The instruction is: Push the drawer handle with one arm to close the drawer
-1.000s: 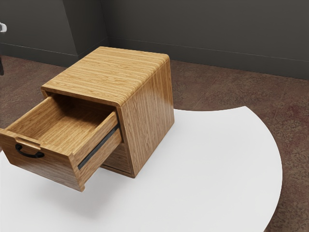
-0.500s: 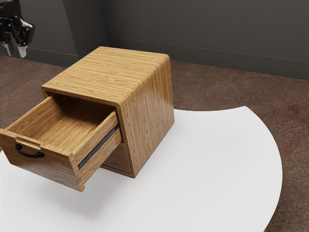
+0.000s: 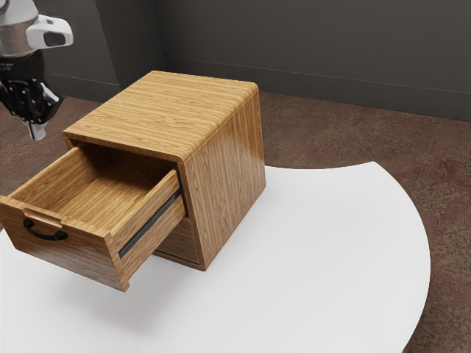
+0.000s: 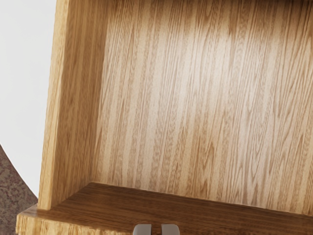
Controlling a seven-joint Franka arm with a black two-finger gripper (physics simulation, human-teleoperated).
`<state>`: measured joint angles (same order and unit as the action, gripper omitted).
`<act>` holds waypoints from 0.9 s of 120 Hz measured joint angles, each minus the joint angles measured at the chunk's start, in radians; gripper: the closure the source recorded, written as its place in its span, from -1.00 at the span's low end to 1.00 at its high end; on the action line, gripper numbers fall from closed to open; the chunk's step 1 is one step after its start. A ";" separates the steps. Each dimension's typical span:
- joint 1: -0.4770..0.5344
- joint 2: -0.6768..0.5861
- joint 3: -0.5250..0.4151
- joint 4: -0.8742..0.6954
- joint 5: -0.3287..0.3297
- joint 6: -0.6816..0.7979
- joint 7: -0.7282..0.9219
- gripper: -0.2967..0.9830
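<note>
Exterior view. One small cabinet of honey-brown striped wood, box-shaped with rounded edges (image 3: 162, 110), stands on a white curved-edge table (image 3: 331, 243). Its upper drawer, of the same wood (image 3: 110, 197), is pulled well out toward the view's near left; the inside is bare. A dark slide rail (image 3: 151, 222) runs along the drawer's near side. A black curved handle (image 3: 47, 237) is fixed to the drawer's front panel (image 3: 77, 259), at the near left of the scene. One white-and-silver arm (image 3: 15, 33) enters at the far left, ending in a black two-finger gripper with pale tips (image 3: 37, 132). It points downward, above the drawer and apart from it; the fingers are drawn nearly together, with nothing between them. The handle lies nearer and lower than the tips, untouched. Background: brown mottled floor (image 3: 434, 140) and dark grey wall (image 3: 316, 51).

Wrist view. Two pale fingertips of the gripper (image 4: 156, 229), side by side with a narrow gap and no item held, appear over the top edge of the drawer's front panel. Beyond them lies the drawer's striped bottom, lit by a soft sheen, with one side wall (image 4: 78, 98) rising along it. White tabletop and a patch of mottled floor lie outside that wall.
</note>
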<state>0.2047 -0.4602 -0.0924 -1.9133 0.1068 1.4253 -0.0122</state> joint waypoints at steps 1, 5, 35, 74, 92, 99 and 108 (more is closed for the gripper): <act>0.002 -0.008 -0.002 -0.010 -0.001 0.003 0.000 0.67; 0.008 -0.034 -0.009 -0.043 -0.007 0.015 -0.001 0.68; 0.042 -0.186 -0.029 -0.254 -0.050 0.076 -0.006 0.69; 0.092 -0.297 -0.033 -0.472 -0.123 0.060 -0.016 0.69; 0.093 -0.307 -0.032 -0.533 -0.147 0.051 -0.028 0.69; 0.100 -0.308 -0.033 -0.546 -0.152 0.051 -0.034 0.69; 0.108 -0.308 -0.042 -0.565 -0.139 0.071 -0.041 0.69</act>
<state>0.3131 -0.7684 -0.1347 -2.4783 -0.0324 1.4966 -0.0534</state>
